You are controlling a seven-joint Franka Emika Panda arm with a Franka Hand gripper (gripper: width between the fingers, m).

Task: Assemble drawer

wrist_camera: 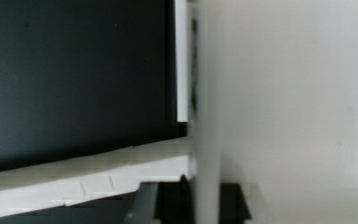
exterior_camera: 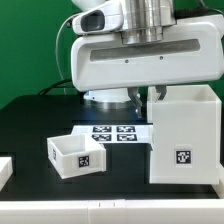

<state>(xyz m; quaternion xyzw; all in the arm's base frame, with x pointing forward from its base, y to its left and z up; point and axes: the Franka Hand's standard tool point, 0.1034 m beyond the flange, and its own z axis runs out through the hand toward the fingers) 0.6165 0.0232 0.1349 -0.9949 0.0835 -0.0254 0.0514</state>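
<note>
Table (exterior_camera: 40, 125): a flat black top that carries everything here; a pale strip runs along its near edge.
Drawer (exterior_camera: 72, 158): a small white open-top tray with thick walls, standing upright on the table toward the exterior view's left. Black-and-white tags show on two outer walls.
Box (exterior_camera: 185, 135): larger and taller, white, standing on the table at the exterior view's right, well apart from the drawer. A tag sits low on its near face.
Marker board (exterior_camera: 115, 132): thin, white, lying flat between the drawer and the box, farther back; several tags show.
White piece (exterior_camera: 5, 172): at the exterior view's left edge, cut off by the frame; its kind cannot be told.
</note>
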